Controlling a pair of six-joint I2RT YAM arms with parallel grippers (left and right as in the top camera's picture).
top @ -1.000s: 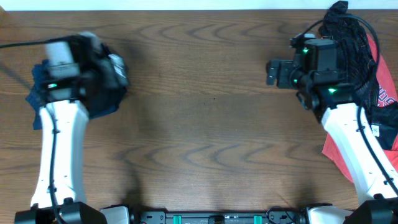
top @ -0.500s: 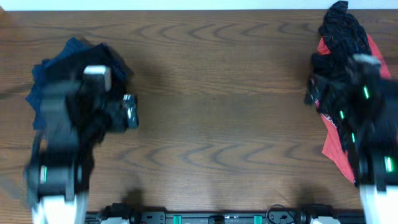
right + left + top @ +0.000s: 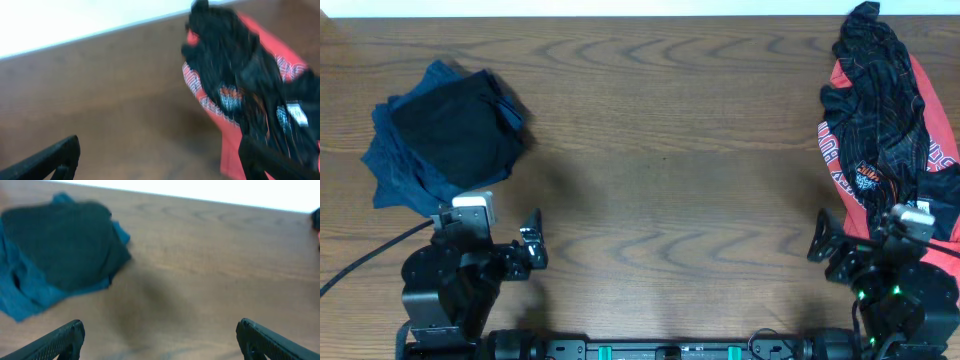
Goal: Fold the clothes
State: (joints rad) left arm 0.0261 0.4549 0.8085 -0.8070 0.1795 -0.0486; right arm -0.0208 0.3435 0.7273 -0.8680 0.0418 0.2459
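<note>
Brown table [image 3: 660, 150] (seemingly wood)

No wording can be read. At the right edge of the tabletop [image 3: 670, 150], the red garment [image 3: 938, 170] bears white lettering too small to make out. The black shirt [image 3: 875, 110] on it carries an orange-and-white emblem [image 3: 865, 180] and a white label [image 3: 299, 116], both illegible.

1 blue pile [image 3: 440, 140], 1 red/blk pile [image 3: 885, 120], 2 pincers [image 3: 532, 245] [image 3: 820, 240]
</note>
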